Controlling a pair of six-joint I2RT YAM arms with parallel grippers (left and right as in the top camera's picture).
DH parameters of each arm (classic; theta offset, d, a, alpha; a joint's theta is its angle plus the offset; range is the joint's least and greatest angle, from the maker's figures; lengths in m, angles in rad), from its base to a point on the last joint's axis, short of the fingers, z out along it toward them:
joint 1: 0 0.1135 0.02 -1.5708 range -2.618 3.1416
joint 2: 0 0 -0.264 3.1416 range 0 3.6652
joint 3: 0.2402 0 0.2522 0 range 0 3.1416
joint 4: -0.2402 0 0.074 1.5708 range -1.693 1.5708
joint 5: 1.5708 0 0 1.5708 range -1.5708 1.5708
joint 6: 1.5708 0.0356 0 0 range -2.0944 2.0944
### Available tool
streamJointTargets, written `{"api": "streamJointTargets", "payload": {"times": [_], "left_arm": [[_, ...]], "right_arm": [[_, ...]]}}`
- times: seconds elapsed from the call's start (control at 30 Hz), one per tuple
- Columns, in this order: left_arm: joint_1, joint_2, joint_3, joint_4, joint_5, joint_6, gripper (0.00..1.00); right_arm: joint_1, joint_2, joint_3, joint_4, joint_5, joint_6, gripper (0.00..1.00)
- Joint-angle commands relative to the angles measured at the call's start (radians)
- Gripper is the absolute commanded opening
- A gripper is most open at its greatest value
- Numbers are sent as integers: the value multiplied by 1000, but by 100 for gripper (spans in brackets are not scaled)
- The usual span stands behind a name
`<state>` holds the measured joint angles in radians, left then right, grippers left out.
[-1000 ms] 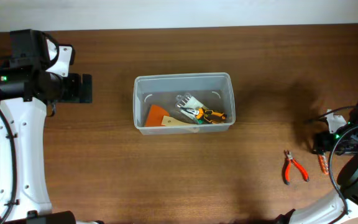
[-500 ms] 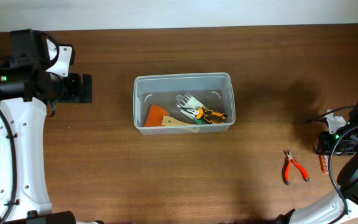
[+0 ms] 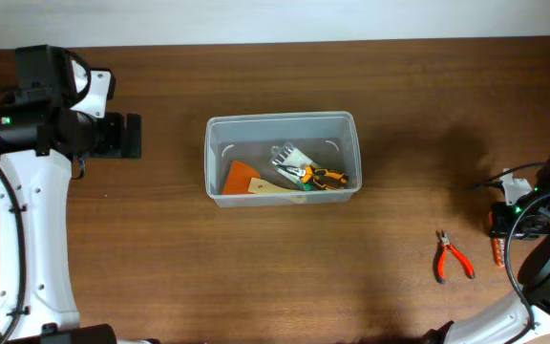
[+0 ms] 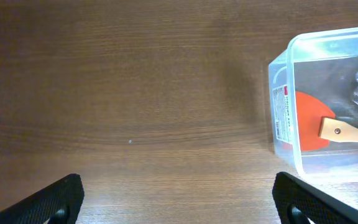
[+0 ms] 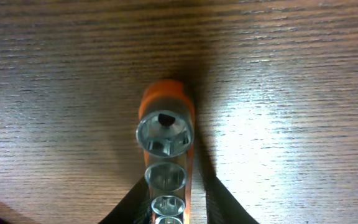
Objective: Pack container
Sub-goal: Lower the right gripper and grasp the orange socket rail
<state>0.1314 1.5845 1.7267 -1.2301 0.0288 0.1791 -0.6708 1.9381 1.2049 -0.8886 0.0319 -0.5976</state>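
The clear plastic container point(image 3: 215, 153) stands mid-table and shows at the right of the left wrist view point(image 4: 279, 93). Inside lie an orange scraper with a wooden handle point(image 3: 243, 178), an orange-and-black hand tool point(image 3: 326, 176) and a clear packet point(image 3: 290, 156). My left gripper point(image 3: 128, 136) is open and empty over bare wood left of the container point(image 4: 176, 208). My right gripper point(image 3: 504, 225) is at the far right, its fingers point(image 5: 169, 211) closing on an orange socket rail point(image 5: 165, 134) lying on the table point(image 3: 495, 251).
Red-handled pliers point(image 3: 452, 259) lie on the table just left of the socket rail. The table's back edge runs along the top of the overhead view.
My right gripper has closed further around the socket rail. The left arm and the container have not moved.
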Motion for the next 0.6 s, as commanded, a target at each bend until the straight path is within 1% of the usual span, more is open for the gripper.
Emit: {"api": "streamJointTargets", "payload": {"times": [0.0, 0.1, 0.13, 0.17, 0.43, 0.5, 0.57], "left_arm": [[3, 7, 15, 2, 1, -5, 99], [2, 7, 15, 2, 1, -5, 99], [2, 7, 15, 2, 1, -5, 99], [2, 7, 15, 2, 1, -5, 99], [2, 7, 15, 2, 1, -5, 99], [3, 7, 15, 2, 1, -5, 99], [2, 7, 15, 2, 1, -5, 99]], "right_arm": [[3, 45, -45, 4, -28, 11, 27], [4, 45, -45, 5, -28, 11, 26], [4, 45, -45, 7, -28, 11, 21], [4, 45, -44, 8, -29, 11, 20], [4, 45, -21, 7, -28, 29, 18], [4, 45, -8, 6, -29, 34, 15], [4, 45, 10, 2, -28, 38, 15]]}}
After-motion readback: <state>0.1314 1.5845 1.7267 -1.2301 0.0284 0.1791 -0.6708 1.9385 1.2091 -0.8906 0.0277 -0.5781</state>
